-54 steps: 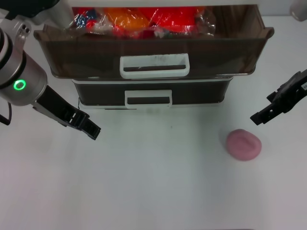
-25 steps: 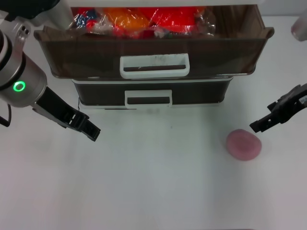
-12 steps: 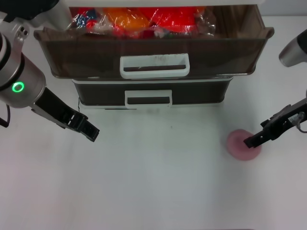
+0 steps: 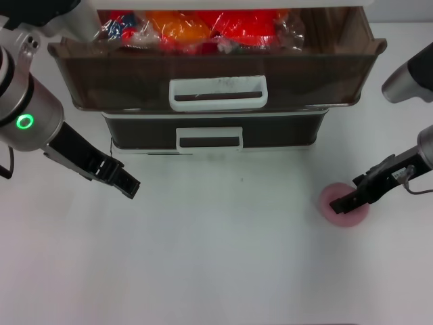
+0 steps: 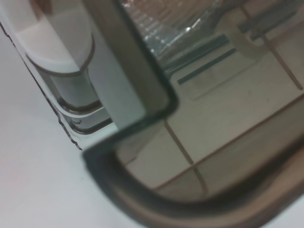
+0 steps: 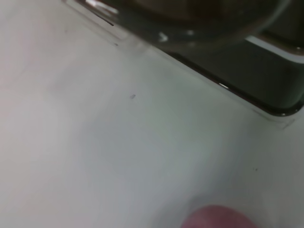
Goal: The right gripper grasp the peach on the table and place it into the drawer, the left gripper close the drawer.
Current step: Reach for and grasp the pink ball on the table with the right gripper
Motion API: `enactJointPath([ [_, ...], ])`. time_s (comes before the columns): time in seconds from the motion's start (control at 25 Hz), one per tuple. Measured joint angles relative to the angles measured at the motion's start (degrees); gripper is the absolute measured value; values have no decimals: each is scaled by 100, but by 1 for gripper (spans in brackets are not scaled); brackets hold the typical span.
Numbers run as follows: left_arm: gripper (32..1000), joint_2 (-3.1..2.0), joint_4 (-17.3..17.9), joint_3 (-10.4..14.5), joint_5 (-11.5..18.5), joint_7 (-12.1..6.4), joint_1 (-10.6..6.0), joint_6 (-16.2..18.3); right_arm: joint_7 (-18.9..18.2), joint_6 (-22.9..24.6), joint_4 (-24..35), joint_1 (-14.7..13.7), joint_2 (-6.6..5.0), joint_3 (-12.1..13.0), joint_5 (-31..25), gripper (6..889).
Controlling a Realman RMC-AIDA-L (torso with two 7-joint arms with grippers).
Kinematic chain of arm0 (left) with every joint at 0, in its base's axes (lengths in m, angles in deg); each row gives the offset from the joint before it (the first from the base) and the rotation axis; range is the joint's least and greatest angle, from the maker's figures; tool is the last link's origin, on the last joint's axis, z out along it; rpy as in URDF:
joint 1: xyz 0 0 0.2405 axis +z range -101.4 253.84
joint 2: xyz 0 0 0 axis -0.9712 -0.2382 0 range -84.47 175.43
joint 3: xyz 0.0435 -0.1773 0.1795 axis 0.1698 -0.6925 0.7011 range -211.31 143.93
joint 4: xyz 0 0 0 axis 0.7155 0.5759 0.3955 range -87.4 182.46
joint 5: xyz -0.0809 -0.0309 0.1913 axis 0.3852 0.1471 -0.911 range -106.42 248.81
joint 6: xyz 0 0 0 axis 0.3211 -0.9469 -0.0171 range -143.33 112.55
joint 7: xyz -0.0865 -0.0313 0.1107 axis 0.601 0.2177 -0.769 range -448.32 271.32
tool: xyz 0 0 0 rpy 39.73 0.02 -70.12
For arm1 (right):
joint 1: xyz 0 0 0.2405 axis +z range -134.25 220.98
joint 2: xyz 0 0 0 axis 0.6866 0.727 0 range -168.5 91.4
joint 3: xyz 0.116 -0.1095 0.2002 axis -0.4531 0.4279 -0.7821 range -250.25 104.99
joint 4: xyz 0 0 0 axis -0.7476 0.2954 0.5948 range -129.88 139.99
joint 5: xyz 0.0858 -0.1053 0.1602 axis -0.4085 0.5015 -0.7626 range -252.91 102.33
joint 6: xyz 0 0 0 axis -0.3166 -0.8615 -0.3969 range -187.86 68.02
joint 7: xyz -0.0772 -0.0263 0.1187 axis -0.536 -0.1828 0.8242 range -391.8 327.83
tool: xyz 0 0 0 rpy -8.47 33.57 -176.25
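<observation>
Peach (image 4: 344,205), a small round matte pink fruit, lies on the plain white table (image 4: 223,257) in the head view, on the robot's right and well apart from the stack of drawers. Right gripper (image 4: 340,206), a slim black two-finger claw on a grey-silver arm, sits over the fruit's top, its tip overlapping the pink surface; whether the claw is spread or pressed together cannot be told, and contact cannot be confirmed. Top drawer (image 4: 216,68), a wide translucent dark-brown plastic tray with a long white loop handle, stands pulled out, with red and orange packets (image 4: 203,27) inside. Left gripper (image 4: 128,184), a black claw on a thick silver-white arm bearing a green ring, hangs over the table near the drawers' left corner, apart from the handle; its claw state cannot be told either.

Left wrist view: only a close, dark-brown translucent corner of the drawer (image 5: 142,85) and white table (image 5: 33,156) appear; no fingers show.

Right wrist view: the peach (image 6: 216,218) shows as a pink dome at the frame's edge on the bare table (image 6: 95,142), with the lower drawers' dark front (image 6: 247,61) beyond.

Judged progress: nothing is finished. The fruit is not lifted, so grasping, carrying, placing in the open drawer, and closing by the left gripper all remain.
</observation>
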State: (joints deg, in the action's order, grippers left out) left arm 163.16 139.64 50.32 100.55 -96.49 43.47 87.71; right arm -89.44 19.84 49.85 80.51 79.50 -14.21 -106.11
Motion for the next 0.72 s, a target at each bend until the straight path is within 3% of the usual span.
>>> enactJointPath([
  [0.32,815,0,4,-8,0,5,-11,0,-2,-246,-309,119,-2,151,-16,779],
  [0.72,816,0,9,7,0,8,-21,0,-3,-251,-341,132,-2,152,-20,768],
])
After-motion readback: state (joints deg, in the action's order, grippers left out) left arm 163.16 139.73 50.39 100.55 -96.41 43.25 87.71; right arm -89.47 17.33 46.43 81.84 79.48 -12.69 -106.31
